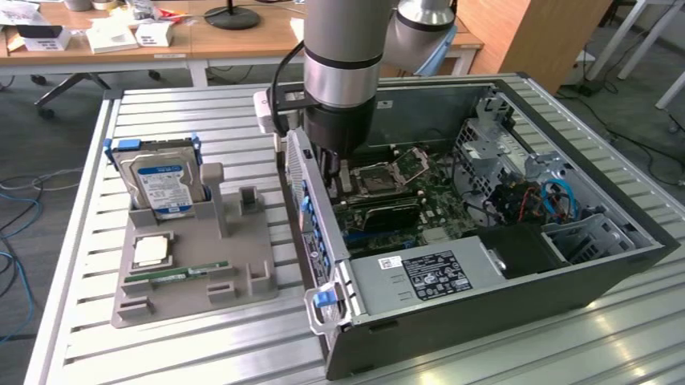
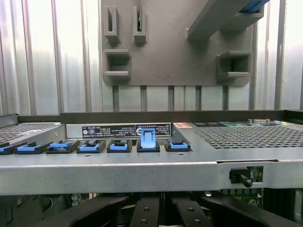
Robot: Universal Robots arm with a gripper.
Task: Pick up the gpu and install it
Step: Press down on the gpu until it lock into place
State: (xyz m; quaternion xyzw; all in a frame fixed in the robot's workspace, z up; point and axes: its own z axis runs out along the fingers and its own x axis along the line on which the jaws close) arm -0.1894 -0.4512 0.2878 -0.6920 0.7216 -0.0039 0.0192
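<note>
Closed gripper point(image 2: 161, 213) fingers sit low inside the open computer case point(image 1: 599, 265), behind its rear panel point(image 2: 142, 170); whether they hold the gpu cannot be told; grey holder point(image 1: 192, 273) keeps the hard drive point(image 1: 160, 184) alongside.

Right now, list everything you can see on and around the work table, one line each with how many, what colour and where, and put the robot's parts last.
computer case: one, dark grey, open, on the exterior view's right of the slatted table.
motherboard: one, green, inside the case.
power supply: one, grey with a black label, at the case's near end.
parts holder: one, grey, on the table at the exterior view's left of the case.
hard drive: one, silver with a blue-white label, upright in the holder.
processor: one, silver, flat on the holder.
memory stick: one, green, lying on the holder.
slatted table: one, silver.
arm: one, silver and black, reaching down into the case.
</note>
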